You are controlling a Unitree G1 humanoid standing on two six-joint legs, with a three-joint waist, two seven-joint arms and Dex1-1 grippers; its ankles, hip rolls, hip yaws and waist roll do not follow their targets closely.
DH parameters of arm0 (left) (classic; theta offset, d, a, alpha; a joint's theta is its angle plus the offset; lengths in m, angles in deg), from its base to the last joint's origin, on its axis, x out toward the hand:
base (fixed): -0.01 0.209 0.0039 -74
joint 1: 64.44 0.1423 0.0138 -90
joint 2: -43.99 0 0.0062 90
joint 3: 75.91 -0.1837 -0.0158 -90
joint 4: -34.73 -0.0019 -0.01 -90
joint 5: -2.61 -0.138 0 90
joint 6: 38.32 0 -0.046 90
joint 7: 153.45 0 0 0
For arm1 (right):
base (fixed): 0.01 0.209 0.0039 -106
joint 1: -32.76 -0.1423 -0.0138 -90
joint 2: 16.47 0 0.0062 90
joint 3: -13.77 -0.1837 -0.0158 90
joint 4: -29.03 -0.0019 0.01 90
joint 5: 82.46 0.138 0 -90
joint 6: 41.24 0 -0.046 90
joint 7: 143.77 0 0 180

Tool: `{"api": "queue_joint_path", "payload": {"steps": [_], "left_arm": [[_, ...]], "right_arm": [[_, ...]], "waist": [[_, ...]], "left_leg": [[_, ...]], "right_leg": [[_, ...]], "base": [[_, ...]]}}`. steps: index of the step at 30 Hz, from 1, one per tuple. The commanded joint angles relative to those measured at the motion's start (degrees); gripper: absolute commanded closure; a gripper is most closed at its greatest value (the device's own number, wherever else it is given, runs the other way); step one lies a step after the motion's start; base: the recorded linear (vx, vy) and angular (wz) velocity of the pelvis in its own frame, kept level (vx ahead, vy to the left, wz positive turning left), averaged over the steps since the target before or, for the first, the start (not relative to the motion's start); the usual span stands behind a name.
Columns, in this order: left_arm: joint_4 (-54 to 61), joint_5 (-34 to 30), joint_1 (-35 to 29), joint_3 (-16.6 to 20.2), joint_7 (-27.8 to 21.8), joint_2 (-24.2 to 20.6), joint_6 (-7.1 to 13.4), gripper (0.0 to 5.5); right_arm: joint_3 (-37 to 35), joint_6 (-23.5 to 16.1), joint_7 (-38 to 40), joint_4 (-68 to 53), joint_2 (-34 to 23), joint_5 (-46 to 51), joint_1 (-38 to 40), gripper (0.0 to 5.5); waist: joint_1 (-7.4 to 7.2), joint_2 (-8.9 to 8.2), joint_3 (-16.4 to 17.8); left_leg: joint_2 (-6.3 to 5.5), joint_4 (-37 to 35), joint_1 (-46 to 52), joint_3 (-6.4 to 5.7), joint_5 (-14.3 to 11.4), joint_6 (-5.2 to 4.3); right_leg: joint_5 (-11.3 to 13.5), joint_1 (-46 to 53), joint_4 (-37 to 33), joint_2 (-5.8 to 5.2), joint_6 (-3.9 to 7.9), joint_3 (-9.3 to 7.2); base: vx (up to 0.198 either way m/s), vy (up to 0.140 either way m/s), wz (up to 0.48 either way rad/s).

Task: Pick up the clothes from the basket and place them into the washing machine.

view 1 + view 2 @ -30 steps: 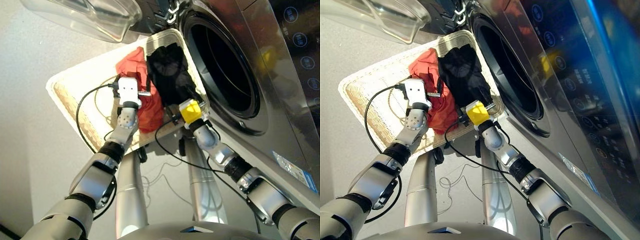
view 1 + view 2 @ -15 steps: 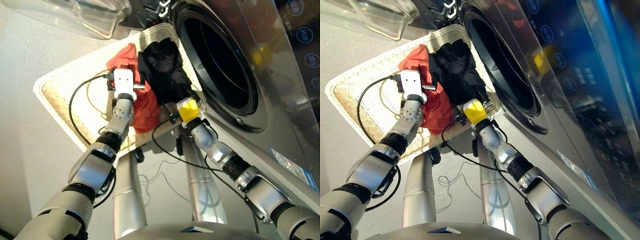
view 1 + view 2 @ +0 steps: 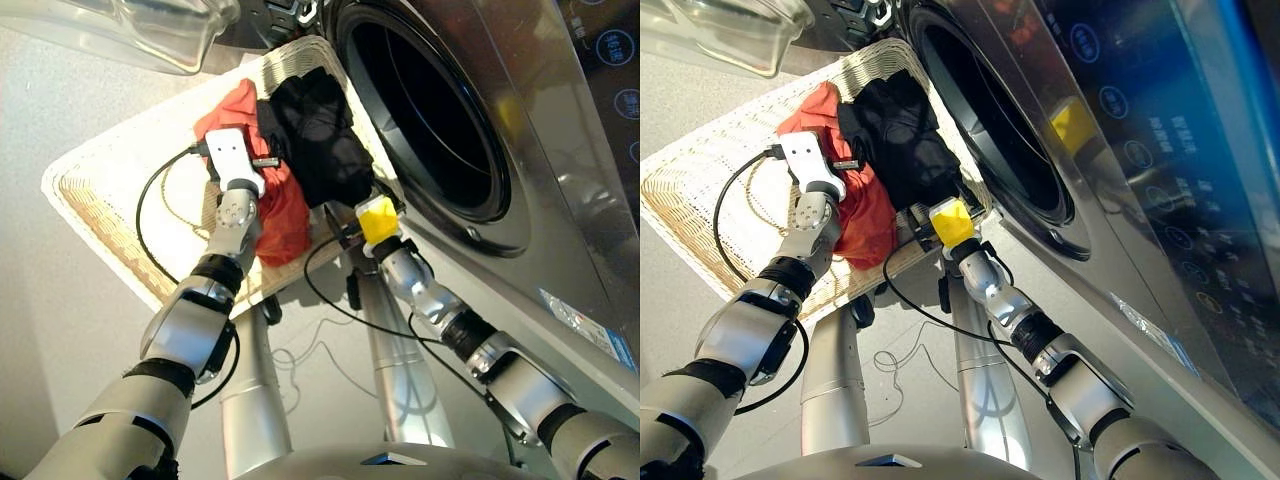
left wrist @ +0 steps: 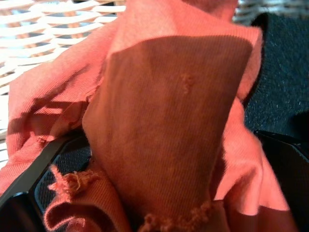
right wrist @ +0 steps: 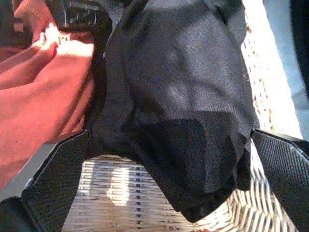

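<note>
The cream woven basket [image 3: 110, 170] stands in front of the dark grey washing machine [image 3: 560, 200], beside its open porthole [image 3: 420, 110]. Two of the clothes lie in it side by side: a red-orange garment [image 3: 285, 215] and a black one [image 3: 320, 130], nearer the machine. My left gripper [image 4: 171, 137] is open, its fingers [image 4: 53, 169] wide on either side of a raised fold of the red-orange cloth [image 4: 169, 121]. My right gripper [image 5: 169, 133] is open too, with the near end of the black garment [image 5: 178, 96] bulging between its fingers [image 5: 53, 169].
The washer's clear round door [image 3: 130, 30] hangs open beyond the basket's far left corner. A black cable [image 3: 150, 210] loops over the basket's bottom. Two metal legs [image 3: 250, 400] run beneath the basket. The control panel [image 3: 615, 45] is at the upper right.
The whole picture has shifted left and up, so the camera moved. Against the basket, both grippers keep their places at the red-orange and black garments.
</note>
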Motion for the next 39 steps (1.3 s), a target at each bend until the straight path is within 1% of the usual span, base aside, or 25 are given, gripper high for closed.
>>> {"api": "queue_joint_path", "payload": {"steps": [1, 5, 9, 13, 14, 15, 17, 21, 24, 25, 28, 32, 34, 36, 39], "left_arm": [[-4.89, 6.11, 3.51, 2.04, -2.05, 3.97, -3.37, 0.0], [-5.06, 5.12, 6.3, 0.69, -2.81, 6.44, -3.87, 0.0], [-4.76, 4.1, 8.29, -0.74, -2.57, 8.22, -3.59, 0.0], [-2.85, 3.59, 10.85, -2.28, -2.31, 9.47, -2.72, 0.0], [-2.27, 2.56, 11.61, -2.91, -1.78, 9.51, -2.25, 0.0], [-2.19, 2.5, 11.7, -2.96, -1.7, 9.53, -2.26, 0.0], [-2.25, -0.08, 13.41, -4.44, -1.0, 9.65, -1.84, 0.0], [-2.75, -5.44, 14.83, -5.93, 1.42, 9.1, -1.28, 0.0], [-3.53, -12.35, 15.57, -7.45, 4.66, 8.25, -1.17, 0.0], [-3.78, -13.05, 15.65, -7.6, 4.91, 8.08, -1.16, 0.0], [-4.22, -17.59, 15.69, -8.5, 6.92, 7.22, -0.89, 0.0], [-4.92, -19.51, 15.4, -8.5, 7.68, 6.42, -1.03, 0.0], [-5.52, -21.32, 14.99, -8.58, 8.01, 5.8, -1.32, 0.0], [-5.83, -21.01, 14.39, -8.35, 8.24, 5.52, -1.42, 0.0], [-6.25, -21.21, 13.27, -7.69, 9.15, 5.06, -1.8, 0.0]], "right_arm": [[-0.17, -0.83, -0.27, -2.16, 2.98, 2.02, -2.74, 0.0], [-0.49, -0.85, -0.29, -2.38, 3.15, 2.28, -2.26, 0.0], [-0.33, -0.85, -0.17, -2.52, 3.37, 2.11, -2.41, 0.0], [-0.47, -1.02, 0.3, -2.65, 3.37, 1.77, -2.27, 0.0], [-0.43, -1.08, 0.55, -2.71, 3.3, 1.67, -2.08, 0.0], [-0.44, -1.09, 0.56, -2.72, 3.3, 1.66, -2.03, 0.0], [-0.34, -1.45, 0.64, -2.83, 3.07, 1.4, -1.48, 0.0], [-0.33, -1.89, 0.58, -2.78, 2.9, 1.54, -0.91, 0.0], [-0.01, -2.38, 0.74, -2.83, 2.43, 1.34, -0.85, 0.0], [-0.03, -2.51, 0.81, -2.85, 2.28, 1.36, -0.84, 0.0], [0.14, -2.92, 1.02, -2.85, 1.94, 1.08, -1.03, 0.0], [0.49, -3.22, 1.32, -2.55, 1.72, 0.9, -1.68, 0.0], [0.58, -3.4, 1.29, -2.66, 1.59, 0.8, -1.96, 0.0], [0.62, -3.51, 1.37, -2.72, 1.48, 1.01, -2.15, 0.0], [0.62, -3.57, 1.47, -2.56, 1.51, 1.49, -2.48, 0.0]], "waist": [[-1.49, 0.95, 1.9], [-1.21, 0.91, 1.89], [-0.99, 0.74, 2.12], [-0.43, 0.67, 2.62], [-0.23, 0.64, 2.76], [-0.22, 0.63, 2.75], [0.19, 0.68, 2.98], [0.73, 0.92, 3.01], [1.26, 1.08, 3.44], [1.35, 1.13, 3.61], [1.68, 1.4, 4.4], [2.01, 1.45, 5.34], [2.06, 1.42, 5.48], [2.02, 1.48, 5.46], [1.97, 1.43, 5.63]], "left_leg": [[-1.43, -2.81, -0.57, -2.22, 2.3, 1.26], [-1.64, -3.1, -0.41, -2.44, 2.53, 1.27], [-1.82, -3.73, -0.17, -2.53, 2.89, 1.2], [-2.04, -4.58, 0.24, -2.69, 3.45, 1.19], [-2.15, -4.75, 0.36, -2.71, 3.61, 1.19], [-2.17, -4.79, 0.41, -2.71, 3.63, 1.19], [-2.49, -5.47, 0.86, -2.88, 4.08, 1.17], [-3.07, -7.25, 1.83, -2.77, 4.84, 1.22], [-3.46, -9.01, 2.98, -2.31, 5.61, 1.24], [-3.59, -9.33, 3.25, -2.22, 5.79, 1.21], [-3.96, -11.38, 4.51, -1.86, 6.83, 0.85], [-4.46, -12.66, 5.47, -1.36, 7.9, 0.48], [-4.54, -13.15, 5.52, -1.47, 8.25, 0.37], [-4.56, -13.29, 5.4, -1.51, 8.33, 0.32], [-4.62, -13.35, 5.18, -1.93, 8.51, 0.38]], "right_leg": [[-5.89, 1.59, 4.18, -0.33, 1.46, -5.26], [-5.8, 1.73, 4.11, -0.51, 1.31, -5.51], [-5.62, 2.23, 3.52, -0.72, 1.35, -5.78], [-5.48, 2.79, 3.28, -1.01, 1.4, -6.1], [-5.47, 3.05, 3.13, -1.18, 1.39, -6.22], [-5.46, 3.1, 3.11, -1.19, 1.38, -6.23], [-5.31, 3.49, 2.85, -1.53, 1.39, -6.26], [-5.17, 4.07, 2.18, -2.09, 1.47, -6.37], [-4.97, 4.73, 1.76, -2.69, 1.61, -6.32], [-4.87, 4.92, 1.56, -2.83, 1.66, -6.28], [-4.34, 5.73, 0.66, -3.55, 1.97, -6.34], [-4.16, 6.83, -0.1, -3.86, 2.08, -6.66], [-3.98, 6.95, -0.33, -3.83, 2.07, -6.76], [-3.89, 6.98, -0.64, -3.81, 2.09, -6.91], [-3.82, 6.98, -0.67, -3.89, 2.1, -7.09]], "base": [[0.0, 0.0, 0.0], [0.0, 0.0, 0.0], [0.0, 0.0, 0.0], [0.0, 0.0, 0.0], [0.0, 0.0, 0.0], [0.0, 0.0, 0.0], [0.0, 0.0, 0.0], [0.0, 0.0, 0.0], [0.0, 0.0, 0.0], [0.0, 0.0, 0.0], [0.0, 0.0, 0.0], [0.0, 0.0, 0.0], [0.0, 0.0, 0.0], [0.0, 0.0, 0.0], [0.0, 0.0, 0.0]]}}
